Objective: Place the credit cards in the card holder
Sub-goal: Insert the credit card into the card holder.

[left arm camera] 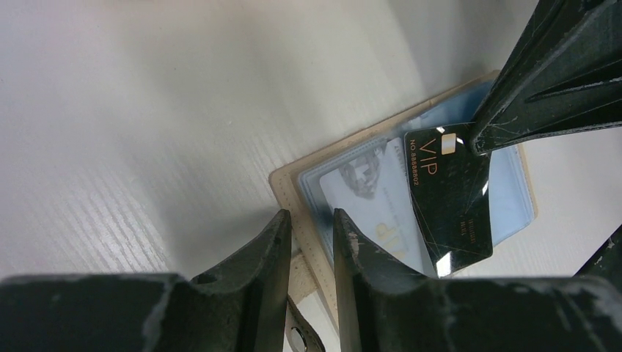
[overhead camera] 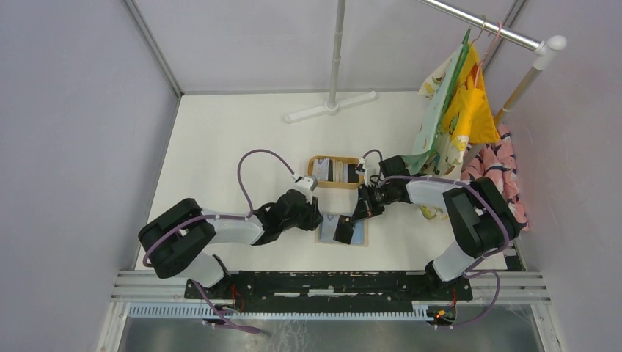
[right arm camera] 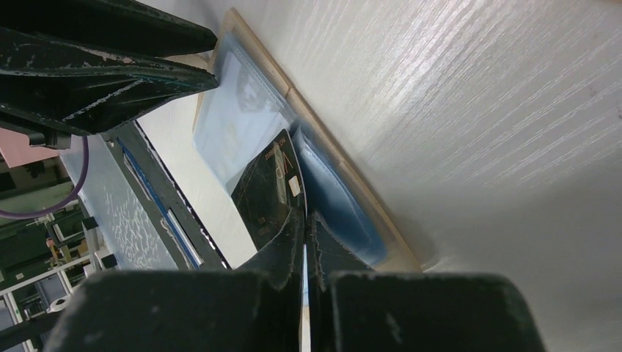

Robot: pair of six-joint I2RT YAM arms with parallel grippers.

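Our right tool is clamped tight on a black card with gold VIP lettering, holding it tilted over the open card holder and its light blue lining. The holder lies flat on the counter, on the near side of the wooden tray, where more cards sit. Our left tool looks like it's pinching the holder's beige edge between barely parted fingers. A pale card shows under the clear sleeve.
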